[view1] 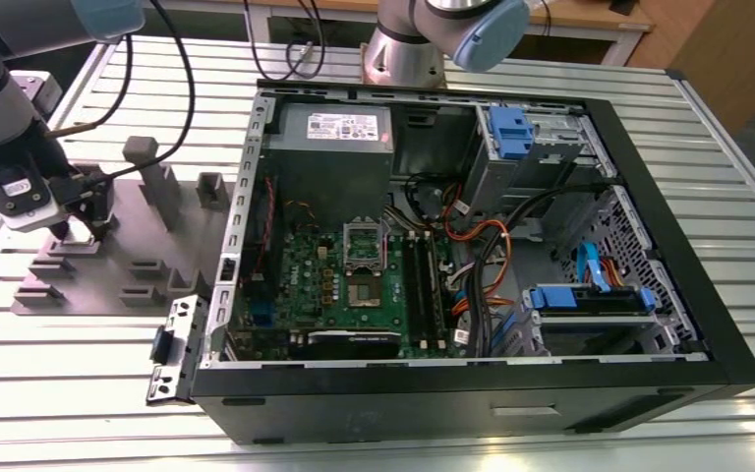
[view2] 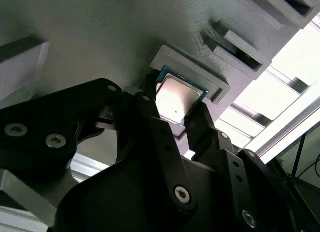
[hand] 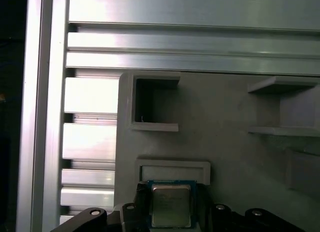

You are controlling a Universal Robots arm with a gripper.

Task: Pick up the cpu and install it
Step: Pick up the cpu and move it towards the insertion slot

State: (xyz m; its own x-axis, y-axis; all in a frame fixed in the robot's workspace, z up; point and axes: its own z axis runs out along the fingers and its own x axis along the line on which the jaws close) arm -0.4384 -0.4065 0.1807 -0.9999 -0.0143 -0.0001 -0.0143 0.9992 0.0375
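In both wrist views the cpu point(view2: 176, 98) point(hand: 171, 206), a small square chip with a silvery top and a thin rim, sits between the two black fingers of my gripper point(view2: 175, 105) point(hand: 171, 199). The fingers press on two opposite edges of the chip. It hangs at or just above a shallow framed pocket point(hand: 172, 171) of the grey parts fixture point(view1: 154, 246). In the exterior view my gripper point(view1: 83, 231) points down over that fixture's left part, well left of the open computer case. The silver socket frame point(view1: 365, 244) on the green motherboard point(view1: 351, 285) stands open.
The black computer case point(view1: 483, 393) lies open on a slatted aluminium table point(view1: 76, 393). It holds a grey power supply point(view1: 331, 133), blue drive brackets point(view1: 588, 300) and bundles of cables point(view1: 483, 246). Upright posts point(view1: 154, 182) rise from the fixture. A second arm's base point(view1: 411, 49) stands behind the case.
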